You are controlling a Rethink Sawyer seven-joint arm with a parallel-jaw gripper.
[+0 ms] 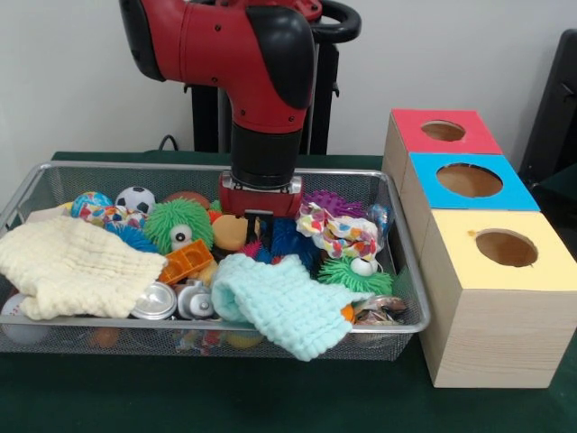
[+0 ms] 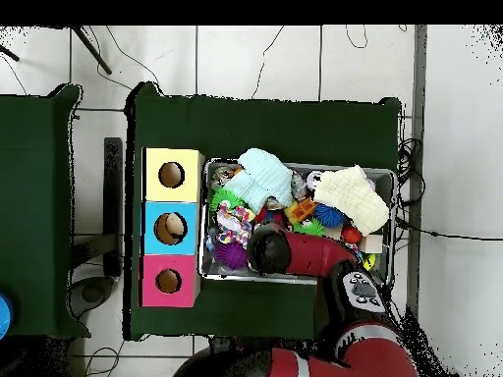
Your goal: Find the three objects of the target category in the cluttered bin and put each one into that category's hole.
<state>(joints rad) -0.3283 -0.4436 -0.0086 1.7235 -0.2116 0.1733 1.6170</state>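
The tool is lowered into the bin behind 2 cans, probing clutter; its grip state cannot be told.

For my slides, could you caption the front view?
Sawyer gripper lowered into the cluttered bin; two cans lie between the cloths.
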